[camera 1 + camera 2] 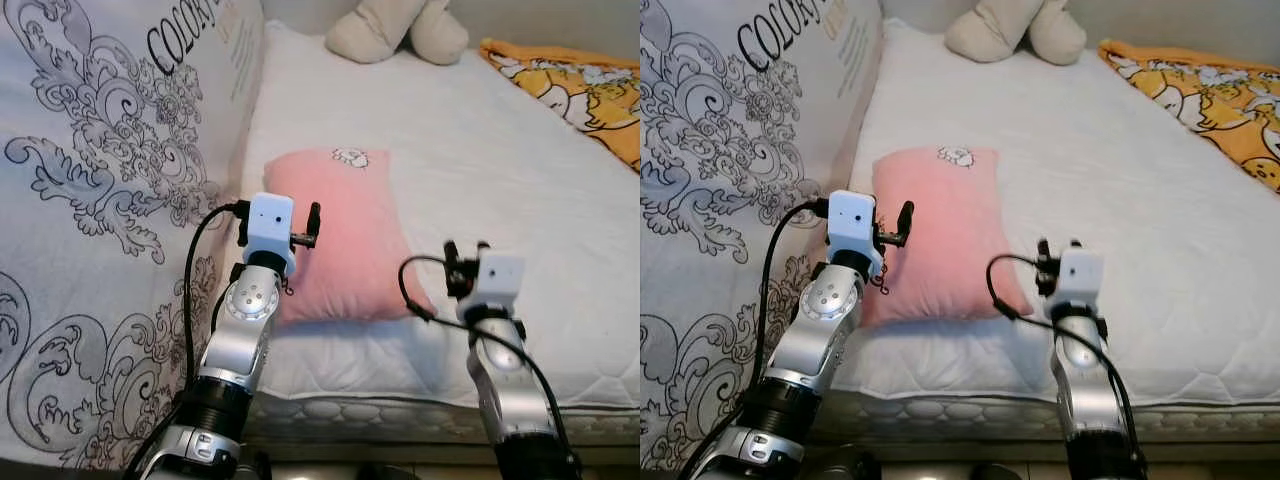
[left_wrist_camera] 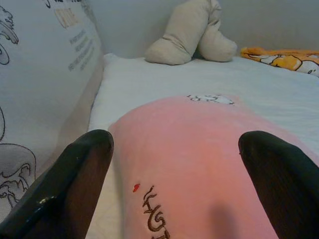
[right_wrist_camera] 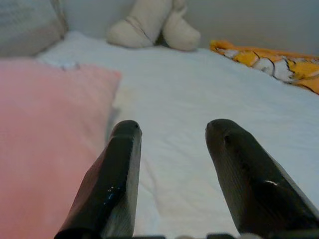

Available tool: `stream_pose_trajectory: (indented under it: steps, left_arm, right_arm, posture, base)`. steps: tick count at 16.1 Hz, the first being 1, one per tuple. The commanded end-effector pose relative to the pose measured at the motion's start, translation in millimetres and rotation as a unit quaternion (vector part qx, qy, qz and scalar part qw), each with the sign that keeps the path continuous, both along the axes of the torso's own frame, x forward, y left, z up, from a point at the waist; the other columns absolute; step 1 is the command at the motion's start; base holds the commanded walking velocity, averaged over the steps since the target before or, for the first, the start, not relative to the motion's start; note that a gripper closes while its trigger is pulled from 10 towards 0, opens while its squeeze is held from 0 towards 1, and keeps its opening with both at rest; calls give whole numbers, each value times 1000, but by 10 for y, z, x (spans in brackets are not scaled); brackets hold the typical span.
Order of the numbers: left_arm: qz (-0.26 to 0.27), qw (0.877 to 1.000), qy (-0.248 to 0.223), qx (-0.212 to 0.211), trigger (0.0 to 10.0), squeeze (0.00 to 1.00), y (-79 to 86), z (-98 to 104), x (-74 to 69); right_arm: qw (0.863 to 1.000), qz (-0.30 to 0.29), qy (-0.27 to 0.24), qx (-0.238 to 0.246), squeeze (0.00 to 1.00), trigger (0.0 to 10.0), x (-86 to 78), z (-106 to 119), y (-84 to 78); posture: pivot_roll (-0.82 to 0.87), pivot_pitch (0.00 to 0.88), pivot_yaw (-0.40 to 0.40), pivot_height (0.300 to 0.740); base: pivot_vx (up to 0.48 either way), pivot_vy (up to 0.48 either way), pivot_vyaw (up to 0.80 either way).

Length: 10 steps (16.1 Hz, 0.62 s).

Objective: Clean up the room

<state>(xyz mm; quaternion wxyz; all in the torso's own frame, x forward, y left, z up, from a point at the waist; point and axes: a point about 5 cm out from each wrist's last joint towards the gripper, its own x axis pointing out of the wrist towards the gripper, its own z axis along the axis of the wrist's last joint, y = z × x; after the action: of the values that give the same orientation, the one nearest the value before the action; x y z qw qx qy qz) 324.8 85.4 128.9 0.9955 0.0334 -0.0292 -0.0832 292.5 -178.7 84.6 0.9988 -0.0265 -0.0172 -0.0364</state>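
Observation:
A pink pillow (image 1: 345,235) with a small white patch and brown stitched lettering lies on the white mattress (image 1: 500,170), near its front left. My left gripper (image 1: 279,216) is at the pillow's near left corner. It is open, and in the left wrist view its wide-spread black fingers (image 2: 75,184) stand one at the pillow's left edge and one over the pillow. My right gripper (image 1: 467,250) is open over bare mattress just right of the pillow's near right corner. The right wrist view has the pillow (image 3: 45,134) beside its fingers (image 3: 117,164), with nothing between them.
A beige plush toy (image 1: 395,30) sits at the far end of the bed. An orange and yellow blanket (image 1: 580,85) lies at the far right. A tall white cloth surface with grey ornaments and lettering (image 1: 100,200) rises along the left. The mattress's quilted front edge (image 1: 400,410) is close below.

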Motion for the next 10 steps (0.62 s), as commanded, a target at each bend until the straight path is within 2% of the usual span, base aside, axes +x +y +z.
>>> stream_pose_trajectory:
  steps: [1, 3, 4, 5, 7, 8, 10]
  left_arm:
    - [-11, 1000, -5, -2, 10000, 0, -27, 72, 16]
    - [-11, 999, 35, -10, 10000, 0, 60, -42, 21]
    - [-7, 999, 50, -12, 10000, 0, 103, -95, 28]
    - [-3, 997, 82, -12, 10000, 1000, 145, -186, 77]
    - [-1, 995, 95, -13, 10000, 1000, 144, -207, 128]
    - [0, 994, 112, -19, 10000, 1000, 150, -238, 160]
    - [11, 987, 153, -42, 10000, 1000, 201, -334, 188]
  right_arm:
    - [1000, 5, 4, 20, 0, 10000, 8, 40, 8]
    - [998, 19, 35, 50, 0, 10000, -20, -38, 13]
    - [997, 17, 49, 64, 110, 10000, -17, -76, -20]
    - [994, 39, 59, 84, 1000, 10000, 31, -98, -48]
    - [991, 22, 60, 119, 1000, 10000, 99, -73, -118]
    - [984, 20, 60, 167, 1000, 10000, 144, -48, -144]
    - [976, 6, 61, 207, 1000, 10000, 187, -42, -209]
  posture:
    - [45, 0, -47, 740]
    - [43, 0, -43, 740]
    - [42, 0, -42, 740]
    - [42, 0, -41, 740]
    - [43, 0, -43, 740]
    - [40, 0, -42, 740]
    - [37, 0, -34, 740]
  base:
    - [0, 0, 0]
    - [0, 0, 0]
    - [0, 0, 0]
    - [0, 0, 0]
    - [0, 0, 0]
    - [0, 0, 0]
    - [0, 0, 0]
